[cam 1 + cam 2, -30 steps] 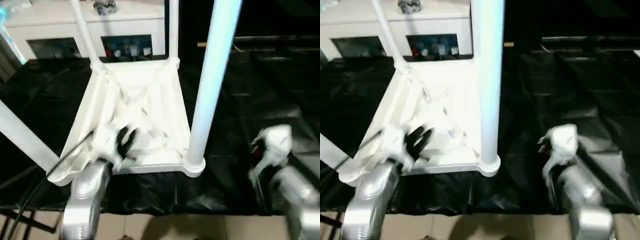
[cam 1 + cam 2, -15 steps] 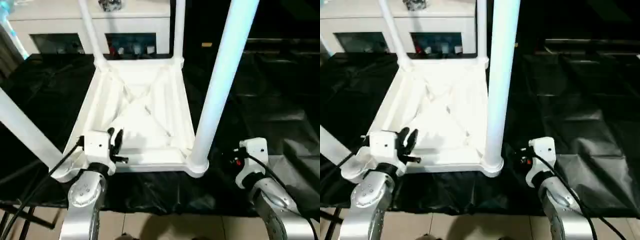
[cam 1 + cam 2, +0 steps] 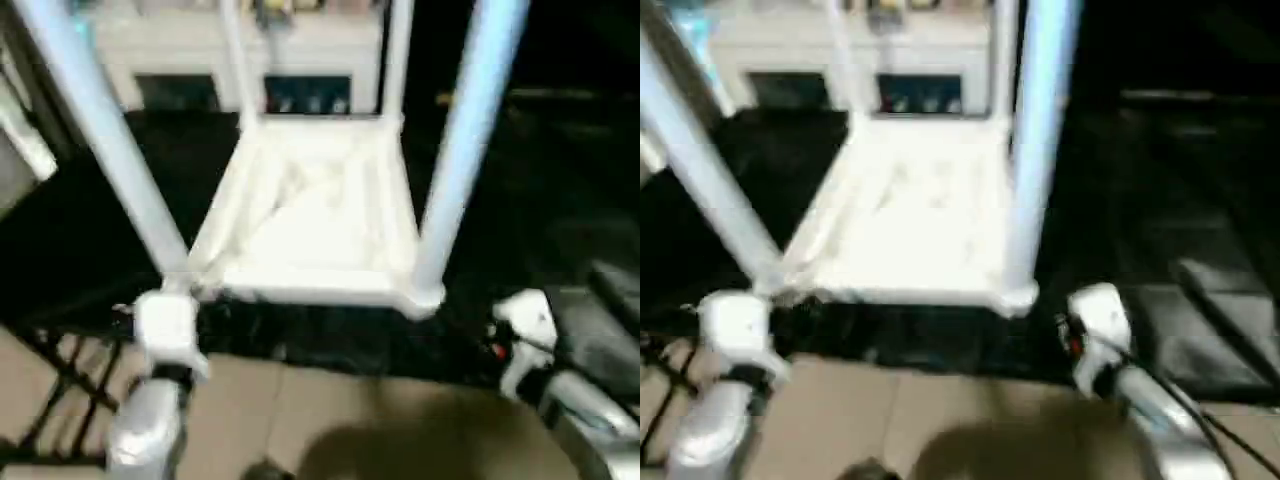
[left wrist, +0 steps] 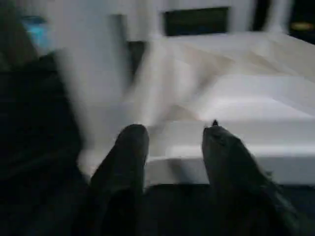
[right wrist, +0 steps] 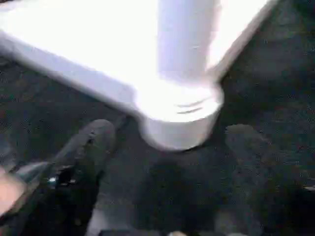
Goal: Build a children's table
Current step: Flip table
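Both silver forearms come up from the bottom edge of the head view, left arm (image 3: 150, 430) at about 7 o'clock, right arm (image 3: 590, 420) at about 4 o'clock. Left gripper (image 4: 170, 135): two black fingers (image 4: 129, 147) parted, nothing between them. Right gripper (image 5: 167, 135): fingers (image 5: 93, 142) spread wide, gap clear, nothing clamped.

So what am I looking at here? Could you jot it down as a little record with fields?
Work: tabletop lying upside down on a black sheet
Legs: four legs standing up from its corners
Left gripper: open, just short of the tabletop's near edge, holding nothing
Right gripper: open, near the corner socket, holding nothing
Behind: white cabinet
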You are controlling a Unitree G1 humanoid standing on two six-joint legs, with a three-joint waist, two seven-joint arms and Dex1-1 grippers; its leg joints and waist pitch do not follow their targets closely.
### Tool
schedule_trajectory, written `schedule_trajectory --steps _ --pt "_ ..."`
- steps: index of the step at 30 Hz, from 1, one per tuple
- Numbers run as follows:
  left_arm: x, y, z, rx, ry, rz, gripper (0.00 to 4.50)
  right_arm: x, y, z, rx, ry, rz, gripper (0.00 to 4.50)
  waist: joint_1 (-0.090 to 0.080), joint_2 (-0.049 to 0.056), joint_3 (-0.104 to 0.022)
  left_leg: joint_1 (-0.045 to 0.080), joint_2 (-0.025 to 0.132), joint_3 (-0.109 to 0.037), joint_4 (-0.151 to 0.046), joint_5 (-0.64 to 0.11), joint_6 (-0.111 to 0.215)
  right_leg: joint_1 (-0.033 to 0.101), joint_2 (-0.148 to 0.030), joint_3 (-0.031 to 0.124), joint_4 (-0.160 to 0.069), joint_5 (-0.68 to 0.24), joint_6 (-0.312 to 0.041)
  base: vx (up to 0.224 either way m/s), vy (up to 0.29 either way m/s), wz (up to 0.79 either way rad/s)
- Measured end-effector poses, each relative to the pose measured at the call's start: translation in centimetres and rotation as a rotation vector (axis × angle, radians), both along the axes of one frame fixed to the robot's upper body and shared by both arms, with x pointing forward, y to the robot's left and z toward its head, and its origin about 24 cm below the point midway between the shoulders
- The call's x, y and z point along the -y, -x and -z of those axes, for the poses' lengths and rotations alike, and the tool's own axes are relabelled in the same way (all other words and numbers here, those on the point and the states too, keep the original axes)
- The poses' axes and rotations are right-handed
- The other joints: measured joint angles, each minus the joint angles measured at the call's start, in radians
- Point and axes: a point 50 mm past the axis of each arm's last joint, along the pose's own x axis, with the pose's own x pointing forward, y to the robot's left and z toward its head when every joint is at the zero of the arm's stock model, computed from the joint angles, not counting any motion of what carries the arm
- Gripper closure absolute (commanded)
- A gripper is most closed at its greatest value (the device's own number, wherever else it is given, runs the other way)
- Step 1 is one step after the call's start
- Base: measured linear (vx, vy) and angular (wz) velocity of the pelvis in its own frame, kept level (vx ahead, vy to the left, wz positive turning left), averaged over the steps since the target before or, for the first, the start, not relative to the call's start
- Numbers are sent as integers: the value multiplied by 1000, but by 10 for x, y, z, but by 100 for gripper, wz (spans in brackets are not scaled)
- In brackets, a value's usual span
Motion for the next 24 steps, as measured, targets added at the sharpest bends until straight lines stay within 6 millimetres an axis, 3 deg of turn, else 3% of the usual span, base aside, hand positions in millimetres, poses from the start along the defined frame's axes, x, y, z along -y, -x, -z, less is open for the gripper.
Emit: schedule_trajectory --steps 2,3,8,16,24 --pt "-5 8 -1 2 1 -71 211 -2 2 -8 14 -16 -92 3 -5 1 -3 1 5 1 -14 6 7 18 0 -11 -44 29 7 3 75 -6" --pt "-6 9 -2 6 2 -96 204 -3 3 -11 19 -26 -119 0 -8 2 -4 0 5 1 -16 9 12 22 0 -12 -55 35 12 25 84 -10" --pt "-15 12 -8 28 -28 -209 168 -15 7 -15 12 -101 -250 0 -27 2 -7 -6 3 9 -19 16 23 23 -3 -8 -79 51 26 8 39 -1" --pt "-23 -15 2 -1 -34 -167 116 -47 -13 -17 51 -161 -352 0 -30 -18 -8 0 3 13 -29 18 22 20 -4 -7 -79 57 24 0 0 0" --pt "-36 -48 8 -14 -54 -113 43 -70 -34 -13 54 -173 -380 0 -26 -24 -9 -1 4 15 -34 26 17 16 -4 -8 -79 60 23 0 0 0"
